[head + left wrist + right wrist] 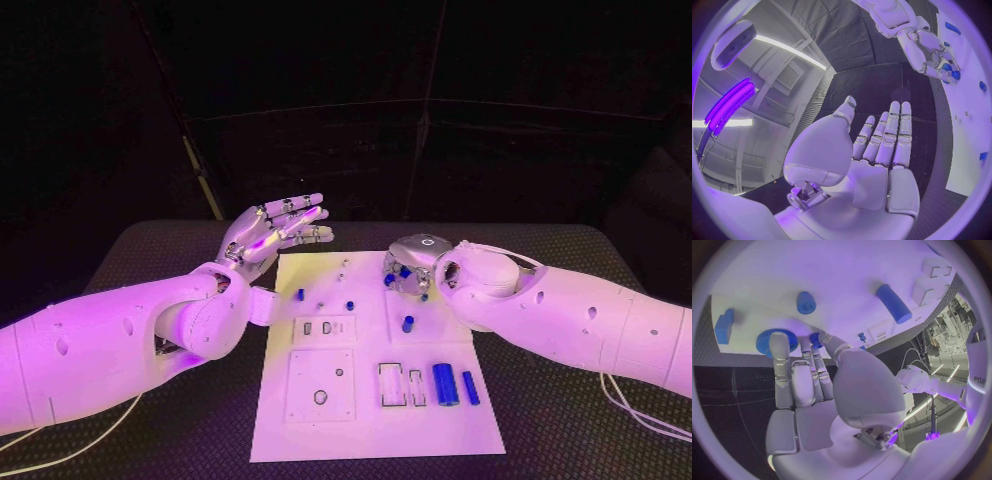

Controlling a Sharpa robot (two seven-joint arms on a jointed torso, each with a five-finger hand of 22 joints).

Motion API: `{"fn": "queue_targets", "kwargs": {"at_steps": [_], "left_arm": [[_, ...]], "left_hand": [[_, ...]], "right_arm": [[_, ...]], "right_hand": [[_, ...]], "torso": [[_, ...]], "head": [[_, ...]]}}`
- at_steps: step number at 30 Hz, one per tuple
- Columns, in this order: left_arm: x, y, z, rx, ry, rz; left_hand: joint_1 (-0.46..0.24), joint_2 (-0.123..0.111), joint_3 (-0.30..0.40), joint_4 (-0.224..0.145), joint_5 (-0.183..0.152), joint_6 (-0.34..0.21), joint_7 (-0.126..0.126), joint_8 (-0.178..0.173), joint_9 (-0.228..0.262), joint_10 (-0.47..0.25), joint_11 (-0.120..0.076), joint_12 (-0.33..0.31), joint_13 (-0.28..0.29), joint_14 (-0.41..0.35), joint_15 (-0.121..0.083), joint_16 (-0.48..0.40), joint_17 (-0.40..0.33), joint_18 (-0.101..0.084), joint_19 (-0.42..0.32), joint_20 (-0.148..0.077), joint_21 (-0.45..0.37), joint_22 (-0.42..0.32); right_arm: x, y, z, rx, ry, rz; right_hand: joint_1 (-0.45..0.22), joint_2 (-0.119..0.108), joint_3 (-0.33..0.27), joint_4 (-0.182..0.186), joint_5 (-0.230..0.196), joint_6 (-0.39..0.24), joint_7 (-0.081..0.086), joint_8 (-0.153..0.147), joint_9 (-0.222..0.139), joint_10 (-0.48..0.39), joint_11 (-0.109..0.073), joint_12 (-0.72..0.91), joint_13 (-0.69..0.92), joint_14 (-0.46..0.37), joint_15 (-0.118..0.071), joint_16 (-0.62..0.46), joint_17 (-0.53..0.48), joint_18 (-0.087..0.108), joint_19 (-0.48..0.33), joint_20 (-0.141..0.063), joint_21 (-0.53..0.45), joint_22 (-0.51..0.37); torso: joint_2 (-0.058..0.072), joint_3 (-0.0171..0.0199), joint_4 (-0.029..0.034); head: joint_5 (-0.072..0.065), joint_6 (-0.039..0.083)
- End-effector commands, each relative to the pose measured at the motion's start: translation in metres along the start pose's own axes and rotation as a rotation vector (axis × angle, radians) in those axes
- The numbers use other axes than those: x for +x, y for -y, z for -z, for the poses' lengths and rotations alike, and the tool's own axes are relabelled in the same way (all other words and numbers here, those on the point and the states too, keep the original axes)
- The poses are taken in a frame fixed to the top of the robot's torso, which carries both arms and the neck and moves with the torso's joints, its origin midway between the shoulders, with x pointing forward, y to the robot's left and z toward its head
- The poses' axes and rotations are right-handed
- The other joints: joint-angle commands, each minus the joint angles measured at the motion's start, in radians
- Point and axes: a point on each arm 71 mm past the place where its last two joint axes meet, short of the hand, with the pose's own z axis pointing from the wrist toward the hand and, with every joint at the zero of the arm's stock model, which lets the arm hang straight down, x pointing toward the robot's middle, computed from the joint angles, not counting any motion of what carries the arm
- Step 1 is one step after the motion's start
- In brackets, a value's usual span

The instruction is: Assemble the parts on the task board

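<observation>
The white task board [375, 425] lies mid-table. My right hand [421, 262] is lowered over its far right corner, fingertips down beside a blue gear [776, 340]. Thumb and a finger pinch a small blue part [816, 339] just above the board [848, 275]. Near it are a blue peg [806, 302], a blue cylinder [893, 303] and a blue block [723, 326]. My left hand [274, 232] is raised off the board's far left corner, palm [879, 175] bare and fingers spread. Two blue cylinders [446, 384] lie at the near right.
Small blue pegs [300, 294] stand on the board's left half and one peg [408, 322] in its middle. Square recesses [320, 385] and slots [401, 385] mark the near half. The black table [159, 260] surrounds the board; a white cable [635, 412] trails at the right.
</observation>
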Motion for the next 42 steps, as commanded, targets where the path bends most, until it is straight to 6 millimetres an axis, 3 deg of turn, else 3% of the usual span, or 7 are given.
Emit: {"fn": "queue_targets", "kwargs": {"at_steps": [1, 13, 19, 24, 29, 35, 42], "left_arm": [[0.001, 0.003, -0.001, 0.019, -0.004, -0.004], [0.001, 0.003, -0.002, 0.016, -0.005, -0.005], [0.0, 0.003, -0.003, 0.014, -0.004, -0.006], [0.0, 0.003, -0.003, 0.011, -0.003, -0.007], [0.0, 0.003, -0.004, 0.01, -0.005, -0.006], [-0.001, 0.004, -0.005, 0.013, -0.002, -0.01], [-0.001, 0.005, -0.006, 0.016, -0.001, -0.013]], "left_hand": [[0.003, 0.006, 0.001, -0.006, 0.004, -0.002, 0.1, -0.004, -0.001, -0.006, 0.002, -0.006, -0.001, -0.005, 0.007, -0.006, -0.002, 0.015, 0.004, 0.001, -0.003, -0.002], [0.003, 0.008, 0.001, -0.007, 0.004, -0.006, 0.101, -0.007, -0.001, -0.011, 0.003, -0.009, -0.001, -0.008, 0.008, -0.012, -0.004, 0.014, 0.001, 0.002, -0.006, -0.004], [0.002, 0.009, 0.001, -0.008, 0.004, -0.01, 0.102, -0.009, -0.001, -0.017, 0.003, -0.012, -0.002, -0.009, 0.008, -0.015, -0.005, 0.014, 0.0, 0.002, -0.007, -0.005], [0.002, 0.009, 0.001, -0.008, 0.004, -0.01, 0.102, -0.009, -0.002, -0.018, 0.003, -0.013, -0.002, -0.01, 0.009, -0.015, -0.005, 0.014, -0.001, 0.002, -0.008, -0.006], [0.002, 0.009, 0.001, -0.008, 0.004, -0.012, 0.102, -0.01, -0.002, -0.021, 0.004, -0.013, -0.002, -0.01, 0.009, -0.016, -0.005, 0.014, -0.001, 0.002, -0.008, -0.006], [0.002, 0.009, 0.001, -0.009, 0.004, -0.013, 0.102, -0.01, -0.002, -0.023, 0.004, -0.014, -0.002, -0.01, 0.009, -0.016, -0.005, 0.014, -0.001, 0.002, -0.008, -0.006], [0.001, 0.009, 0.0, -0.009, 0.004, -0.015, 0.103, -0.011, -0.002, -0.024, 0.004, -0.015, -0.002, -0.01, 0.009, -0.017, -0.005, 0.013, -0.001, 0.002, -0.008, -0.007]], "right_arm": [[-0.001, -0.002, -0.001, -0.012, -0.007, -0.005], [-0.001, -0.003, -0.005, -0.012, 0.003, -0.017], [-0.005, -0.005, -0.004, -0.021, 0.054, -0.041], [-0.012, -0.009, -0.003, -0.038, 0.147, -0.076], [-0.017, -0.014, -0.005, -0.04, 0.204, -0.101], [-0.02, -0.02, -0.012, -0.036, 0.239, -0.112], [-0.021, -0.029, -0.025, -0.039, 0.239, -0.115]], "right_hand": [[0.004, 0.006, 0.013, 0.002, -0.007, 0.018, 0.002, 0.007, 0.002, 0.013, 0.0, 0.007, 0.002, 0.041, 0.003, 0.004, 0.002, -0.004, 0.002, 0.001, 0.009, 0.004], [0.0, 0.011, 0.032, 0.018, -0.008, 0.037, 0.002, 0.01, 0.001, 0.037, -0.003, 0.012, 0.003, 0.04, 0.001, 0.012, 0.008, -0.004, 0.001, 0.0, 0.016, 0.01], [0.022, 0.028, 0.058, 0.017, -0.008, 0.08, -0.012, 0.028, 0.006, 0.076, -0.017, 0.025, 0.009, 0.039, -0.009, 0.017, 0.013, -0.003, 0.001, -0.007, 0.023, 0.015], [0.04, 0.031, 0.074, 0.005, -0.009, 0.095, -0.017, 0.035, 0.008, 0.092, -0.023, 0.028, 0.012, 0.039, -0.015, 0.018, 0.012, -0.004, 0.0, -0.013, 0.028, 0.018], [0.04, 0.027, 0.075, 0.004, -0.012, 0.097, -0.017, 0.035, 0.007, 0.094, -0.023, 0.027, 0.012, 0.039, -0.015, 0.019, 0.014, -0.004, 0.001, -0.014, 0.029, 0.02], [0.019, 0.025, 0.076, 0.023, -0.083, 0.098, -0.019, 0.033, 0.005, 0.098, -0.024, 0.018, 0.013, 0.039, -0.015, 0.022, 0.014, -0.005, -0.002, -0.014, 0.033, 0.021], [0.014, 0.022, 0.075, 0.028, -0.097, 0.098, -0.018, 0.031, 0.004, 0.099, -0.024, 0.016, 0.013, 0.039, -0.015, 0.023, 0.015, -0.005, -0.003, -0.014, 0.033, 0.021]], "torso": [[0.001, -0.0002, 0.0], [0.003, -0.0006, -0.001], [0.003, -0.0001, -0.0007], [0.003, -0.0008, -0.0026], [0.004, -0.0013, 0.0006], [0.005, -0.0015, 0.0013], [0.007, -0.0022, -0.0003]], "head": [[0.002, -0.003], [0.002, -0.014], [0.002, -0.016], [0.008, -0.011], [0.007, -0.008], [0.008, -0.009], [0.01, -0.008]]}}
